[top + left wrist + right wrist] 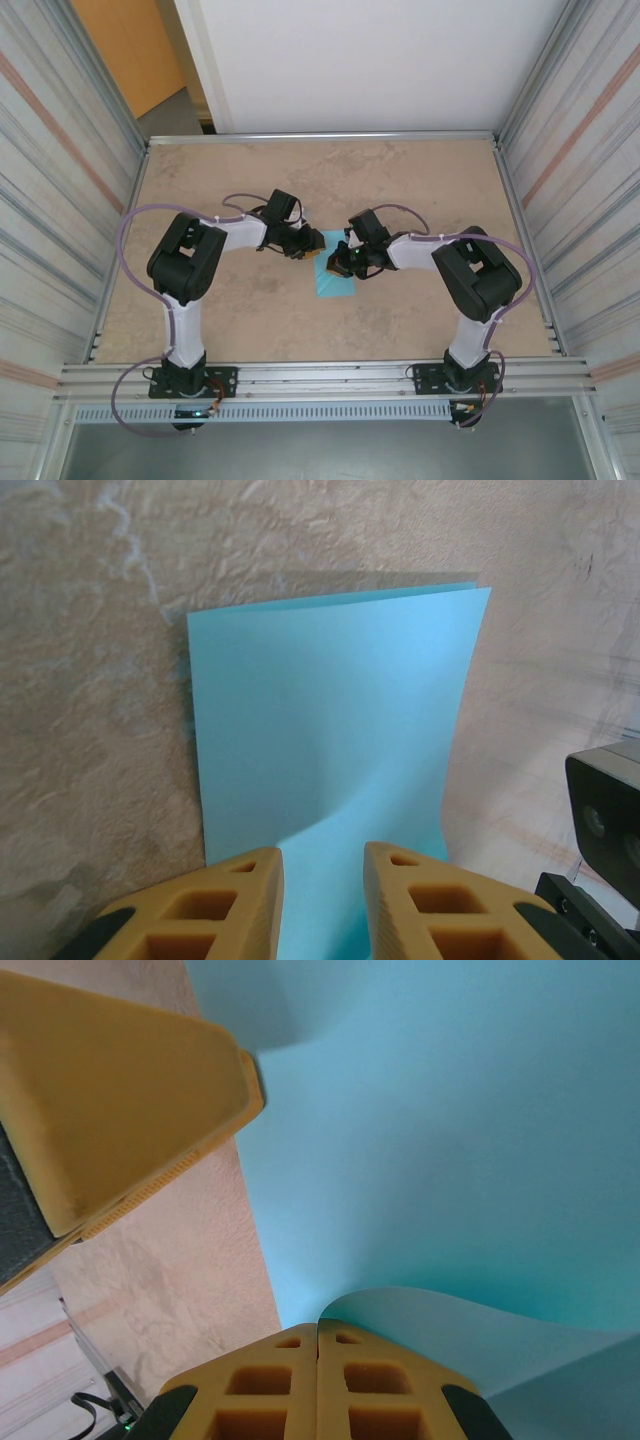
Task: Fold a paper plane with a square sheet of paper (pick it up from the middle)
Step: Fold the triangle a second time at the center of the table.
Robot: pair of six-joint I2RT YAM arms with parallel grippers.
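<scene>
- Top external: a folded light-blue sheet of paper (333,280) lies at the centre of the table (420,190), where the left gripper (309,250) and right gripper (341,263) meet over it.
- Left wrist: the left gripper (322,880) stands partly parted, holding nothing, with the sheet running under its tips.
- Right wrist: the right gripper (318,1345) is pressed closed, pinching a raised flap of the sheet.
</scene>
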